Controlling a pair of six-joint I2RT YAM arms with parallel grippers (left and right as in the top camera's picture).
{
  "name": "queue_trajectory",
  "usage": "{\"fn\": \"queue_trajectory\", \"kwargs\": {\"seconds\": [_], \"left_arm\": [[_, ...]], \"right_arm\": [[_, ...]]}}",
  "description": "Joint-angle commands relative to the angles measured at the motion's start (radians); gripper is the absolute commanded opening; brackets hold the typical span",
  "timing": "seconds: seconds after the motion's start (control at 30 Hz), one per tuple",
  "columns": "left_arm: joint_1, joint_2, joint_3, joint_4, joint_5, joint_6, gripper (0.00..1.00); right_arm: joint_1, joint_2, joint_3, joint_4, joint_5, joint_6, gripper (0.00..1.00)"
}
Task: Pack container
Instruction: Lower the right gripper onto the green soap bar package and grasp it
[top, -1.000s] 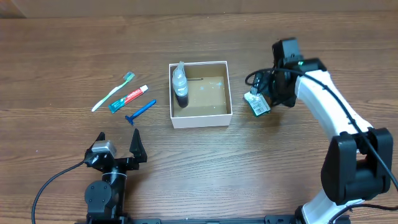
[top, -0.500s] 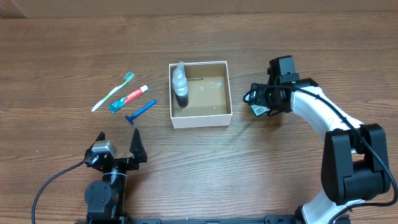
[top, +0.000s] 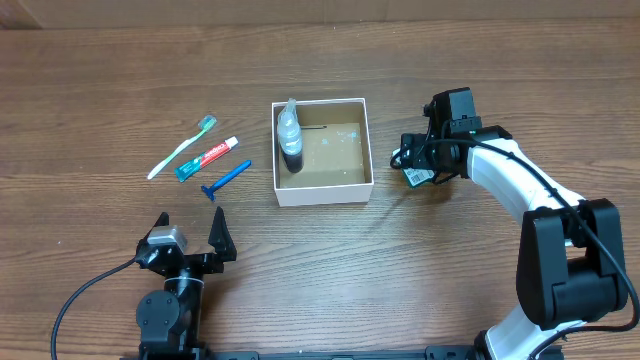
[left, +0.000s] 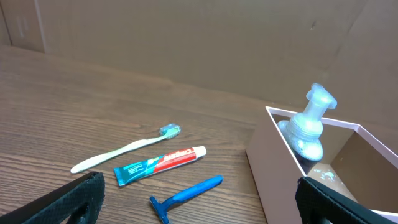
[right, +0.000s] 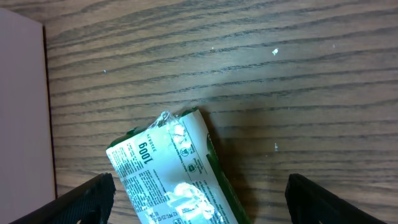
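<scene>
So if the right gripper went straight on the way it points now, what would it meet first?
The right gripper points down at the green-and-white packet lying on the table; it would likely meet that first, though the gap is unclear.

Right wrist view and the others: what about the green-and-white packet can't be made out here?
- Right wrist: the packet's lower end, cut off by the bottom edge; its small print, too fine to read.
- Overhead: most of the packet, covered by the right gripper.
- Left wrist: the packet is not in frame at all.
</scene>
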Motion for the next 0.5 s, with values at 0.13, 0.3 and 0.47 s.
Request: {"fn": "queue_trajectory", "kwargs": {"seconds": [0.13,0.3,0.47], "left_arm": [[0.007,-0.010,-0.003,0.002,0.008,0.011,1.00],[0.007,-0.010,-0.003,0.002,0.008,0.011,1.00],[0.007,-0.010,-0.003,0.002,0.008,0.011,1.00]], "right_arm": [[0.005,0.000,-0.033,0.011,-0.005,-0.110,0.90],[0.005,0.002,-0.053,0.012,-0.055,-0.137,0.89],[0.009,0.003,-0.059,0.015,-0.089,-0.163,0.88]]}}
